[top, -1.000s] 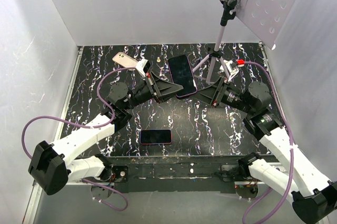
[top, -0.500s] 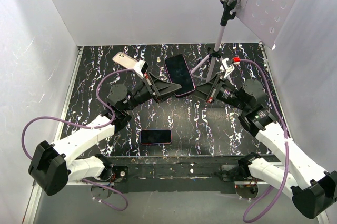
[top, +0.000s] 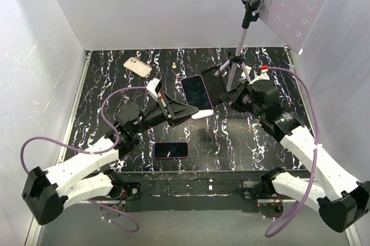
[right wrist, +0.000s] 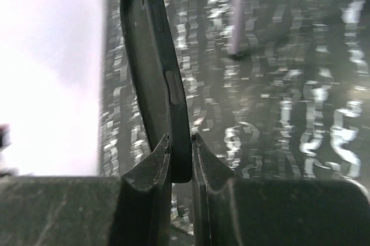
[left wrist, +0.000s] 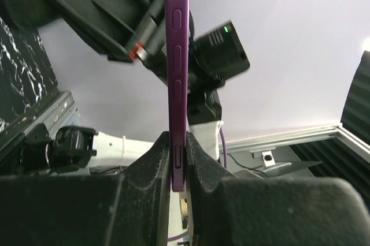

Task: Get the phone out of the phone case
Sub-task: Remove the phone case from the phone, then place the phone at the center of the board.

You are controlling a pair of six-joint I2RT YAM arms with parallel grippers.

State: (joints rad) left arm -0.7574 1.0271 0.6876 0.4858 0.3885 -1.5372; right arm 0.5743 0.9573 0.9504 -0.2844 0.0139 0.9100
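Enclosure: white walls around a black, white-veined table [top: 104,84]. At the rear stands a tripod stand [top: 241,49] carrying a perforated panel. Left gripper [top: 188,111], seen closer at [left wrist: 178,142]: pinched narrow on the lower end of a purple-edged slab with a dark glossy face. From the side buttons along its rim we judge this to be the phone [top: 196,91], seen edge-on at [left wrist: 176,55]. Right gripper [top: 229,91], seen closer at [right wrist: 180,142]: closed on a thin, matt dark shell with one raised side button, which we judge to be the phone case [top: 214,83], seen closer at [right wrist: 153,55]. Change: half a second ago both grippers shared a single joined object, and now we count two pieces, held aloft just beside each other above the table's middle. We cannot tell from above whether their edges touch. We read the separation as essentially done. Lesser items on the table: a second handset [top: 170,149] near the front and a pale handset [top: 137,66] at the rear left.
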